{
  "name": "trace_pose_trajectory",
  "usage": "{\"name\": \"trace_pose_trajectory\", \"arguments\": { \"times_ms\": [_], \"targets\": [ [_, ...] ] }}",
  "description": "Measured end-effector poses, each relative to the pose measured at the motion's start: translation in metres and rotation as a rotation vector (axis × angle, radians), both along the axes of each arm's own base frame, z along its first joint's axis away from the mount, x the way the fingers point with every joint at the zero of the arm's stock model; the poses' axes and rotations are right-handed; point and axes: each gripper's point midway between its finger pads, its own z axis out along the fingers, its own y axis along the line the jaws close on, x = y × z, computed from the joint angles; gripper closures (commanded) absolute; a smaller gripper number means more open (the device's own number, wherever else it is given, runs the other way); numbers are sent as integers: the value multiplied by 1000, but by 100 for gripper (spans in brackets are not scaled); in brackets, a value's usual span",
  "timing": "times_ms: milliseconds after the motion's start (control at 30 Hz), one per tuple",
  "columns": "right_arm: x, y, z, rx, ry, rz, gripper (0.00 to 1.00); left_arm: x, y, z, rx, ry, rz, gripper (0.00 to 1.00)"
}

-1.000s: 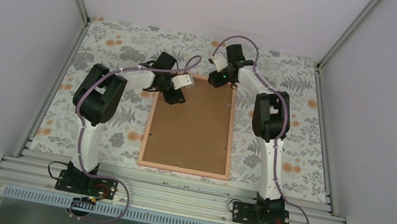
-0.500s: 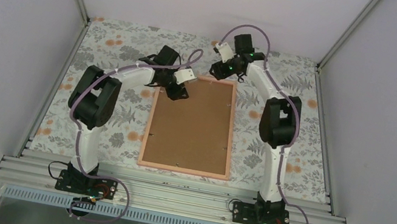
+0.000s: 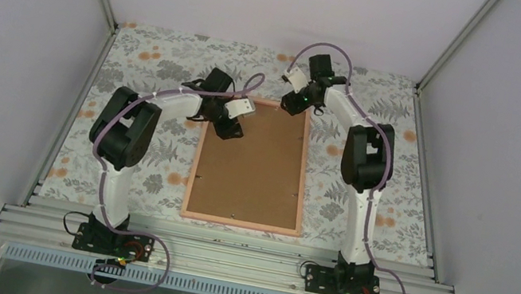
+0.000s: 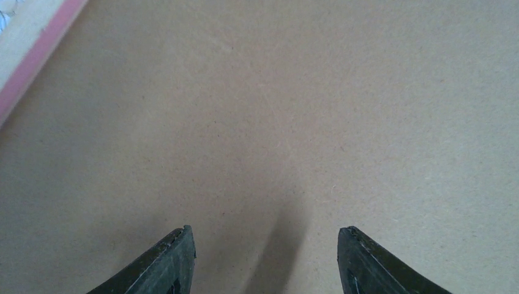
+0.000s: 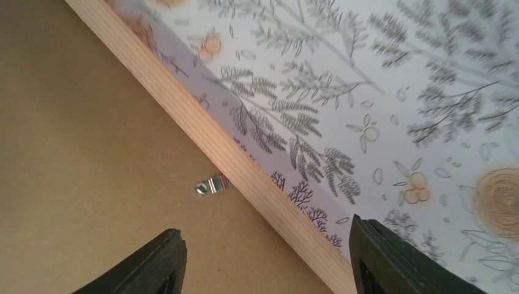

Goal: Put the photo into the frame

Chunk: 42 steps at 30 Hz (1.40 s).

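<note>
Top view. The frame (image 3: 305,179) lies flat in the middle of the floral surface (image 3: 175,59), long sides running near to far. Its thin pink-orange rail surrounds a plain brown backing board (image 3: 249,169), which fills the opening and faces up. The near short side lies close to the arm bases, and the far short side lies well past mid-surface.

Left arm. It reaches in from the left, with the left hand (image 3: 230,132) over the board just inside the far-left corner of the frame. In the left wrist view the left hand (image 4: 263,236) is spread, its two dark fingers (image 4: 174,257) well apart with only bare board (image 4: 275,122) between them. Nothing is gripped. A soft shadow falls on the board between the tips. Whether the tips touch the board cannot be told. A strip of the frame's rail (image 4: 27,52) crosses the upper left corner of that view.

Right arm. It is stretched far, with the right hand (image 3: 292,108) at the far-right corner of the frame. In the right wrist view the right hand (image 5: 266,229) is also spread and grips nothing. The light wooden rail (image 5: 202,138) runs diagonally between the two fingers (image 5: 162,263). One finger is over the board (image 5: 79,153), the other over the patterned surface (image 5: 398,110). A small silver metal tab (image 5: 211,185) sits on the board against the rail's inner edge. The height of the tips above the rail is not clear.
</note>
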Motion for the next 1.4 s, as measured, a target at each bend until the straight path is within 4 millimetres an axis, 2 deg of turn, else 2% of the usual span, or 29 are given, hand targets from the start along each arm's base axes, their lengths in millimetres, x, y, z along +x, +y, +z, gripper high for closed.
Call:
{"name": "trace_pose_trajectory", "arguments": {
  "times_ms": [133,267,367,667,1100,1400],
  "targets": [
    [-1,-3,-27,-39,30,14,35,-1,1,-10,12,16,3,41],
    [1,-6,-45,-67,40,18,36,1,1,-15,14,18,3,41],
    [4,-6,-46,-71,31,17,36,1,1,-21,17,26,3,42],
    [8,-3,-49,-63,27,20,37,4,-1,-21,14,20,2,42],
    [13,6,-50,-33,20,12,47,7,-2,-21,13,16,2,42],
    [15,8,-50,-14,25,-6,50,7,-2,-21,13,16,2,42]
  ]
}}
